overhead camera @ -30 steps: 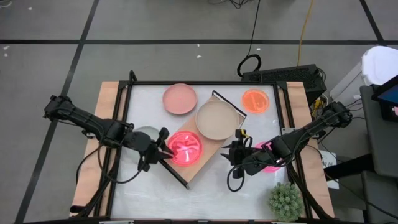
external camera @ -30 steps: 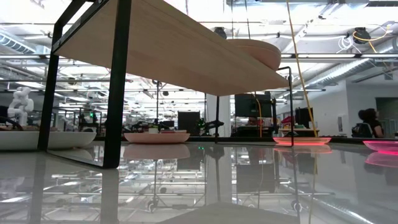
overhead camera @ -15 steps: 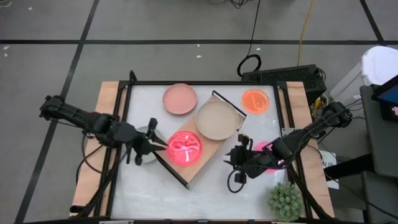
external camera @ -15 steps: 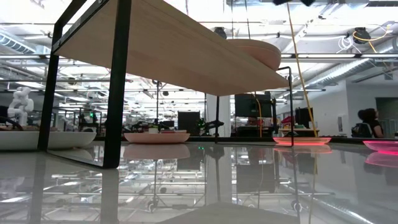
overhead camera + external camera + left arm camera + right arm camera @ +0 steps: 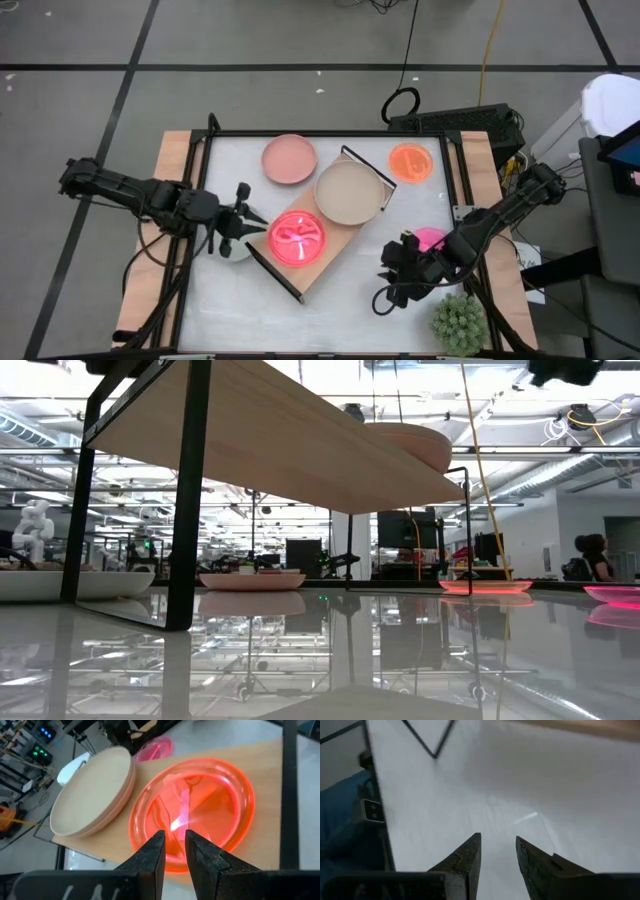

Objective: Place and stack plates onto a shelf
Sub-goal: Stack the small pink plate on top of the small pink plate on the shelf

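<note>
Diagonally across the table lies the shelf, carrying a beige plate and neon pink plate, while the left gripper and right gripper hang with fingers narrowly parted, empty.

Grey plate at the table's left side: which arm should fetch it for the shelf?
Left. The left gripper hovers right at the grey plate, empty; the right gripper sits across the table, beyond the shelf.

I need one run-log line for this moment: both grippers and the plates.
left gripper: empty, beside shelf | right gripper: empty, over table | neon pink plate, beige plate: on shelf
</note>
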Robot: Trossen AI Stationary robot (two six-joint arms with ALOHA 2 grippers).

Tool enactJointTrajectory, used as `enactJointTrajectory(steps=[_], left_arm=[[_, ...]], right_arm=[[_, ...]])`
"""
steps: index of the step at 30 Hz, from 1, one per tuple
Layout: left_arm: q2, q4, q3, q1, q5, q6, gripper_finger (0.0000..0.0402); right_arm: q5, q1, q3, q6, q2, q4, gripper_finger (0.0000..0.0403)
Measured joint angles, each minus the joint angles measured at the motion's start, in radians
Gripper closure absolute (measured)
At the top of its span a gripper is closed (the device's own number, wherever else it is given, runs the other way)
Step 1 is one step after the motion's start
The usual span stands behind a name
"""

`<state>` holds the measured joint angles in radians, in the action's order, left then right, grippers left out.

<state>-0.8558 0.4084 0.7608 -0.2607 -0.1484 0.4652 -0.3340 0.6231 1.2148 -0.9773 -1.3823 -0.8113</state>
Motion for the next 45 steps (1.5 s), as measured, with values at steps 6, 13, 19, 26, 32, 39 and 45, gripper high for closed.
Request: enactJointTrajectory(steps=[6, 13, 19, 26, 32, 39, 45], left_arm=[[0.000, 0.001, -0.007, 0.027, 0.000, -0.005, 0.0320], [0.000, 0.001, -0.007, 0.044, 0.000, -0.008, 0.0320], [0.000, 0.001, -0.007, 0.052, 0.001, -0.008, 0.0320], [0.000, -0.006, -0.007, 0.052, 0.001, -0.007, 0.0320], [0.000, -0.020, -0.007, 0.052, 0.000, -0.006, 0.0320], [0.000, -0.019, -0.007, 0.052, 0.000, -0.006, 0.0320], [0.000, -0.018, -0.007, 0.052, 0.001, -0.006, 0.0320]], right_arm=[[0.004, 0.010, 0.000, -0.115, 0.000, -0.089, 0.0298], [0.059, 0.007, 0.000, -0.355, -0.013, -0.252, 0.0298], [0.131, 0.004, -0.044, -0.480, -0.050, -0.279, 0.0298], [0.294, -0.029, -0.136, -0.574, -0.101, -0.277, 0.0298], [0.309, -0.059, -0.200, -0.575, -0.105, -0.234, 0.0298], [0.310, -0.089, -0.264, -0.572, -0.105, -0.159, 0.0298], [0.309, -0.116, -0.294, -0.544, -0.105, -0.168, 0.0298]])
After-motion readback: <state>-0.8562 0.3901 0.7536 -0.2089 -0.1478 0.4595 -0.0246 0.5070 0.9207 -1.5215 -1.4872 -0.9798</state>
